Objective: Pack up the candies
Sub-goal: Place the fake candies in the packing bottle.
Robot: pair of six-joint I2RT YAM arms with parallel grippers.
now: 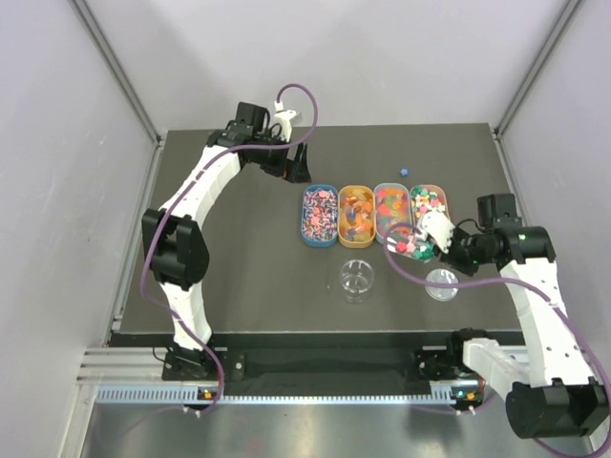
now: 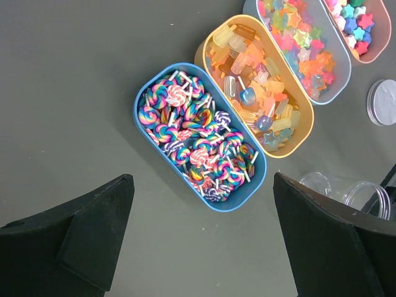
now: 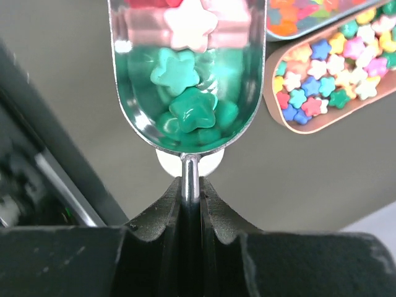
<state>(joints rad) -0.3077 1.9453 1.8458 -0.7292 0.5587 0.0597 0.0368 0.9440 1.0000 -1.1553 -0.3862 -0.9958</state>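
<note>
Candies (image 3: 185, 110), small green and pink stars, lying in the metal scoop (image 3: 246, 80), up off the table (image 1: 248, 286), by the near ends of the grey tray (image 1: 392, 184) and the pink tray (image 1: 429, 184). Lots more candies lying in four long trays in a row: swirly lollipops in the blue tray (image 2: 238, 206), see-through gummies in the orange tray (image 2: 203, 57), bright stars in the other two. One blue candy (image 1: 404, 173) alone on the table, past the trays.

Right claw (image 3: 190, 195) closed tight on the thin handle of the scoop. Left claw (image 2: 201, 247) wide open, holding nothing, hanging over the table next to the blue tray.

Clear jar (image 1: 358, 280) standing open nearer the arms, a little way from the scoop. Round lid (image 1: 441, 284) lying flat near the right claw, apart from the jar.

Likely next: carry the scoop over to the jar and pour. Plenty to go wrong there.
- Not piled high, but still easy to lose stars off the open front with a quick swing or a small tilt.
- Thin, smooth handle: apt to twist in the claw and dump the load early.
- Jar mouth looking not much wider than the scoop: easy to bounce stars off the rim with a pour from too high or off to one side.
- Light jar too, probably: easy to knock over with a bump from the scoop.

Best slow and level, then a gentle tip right over the middle.
</note>
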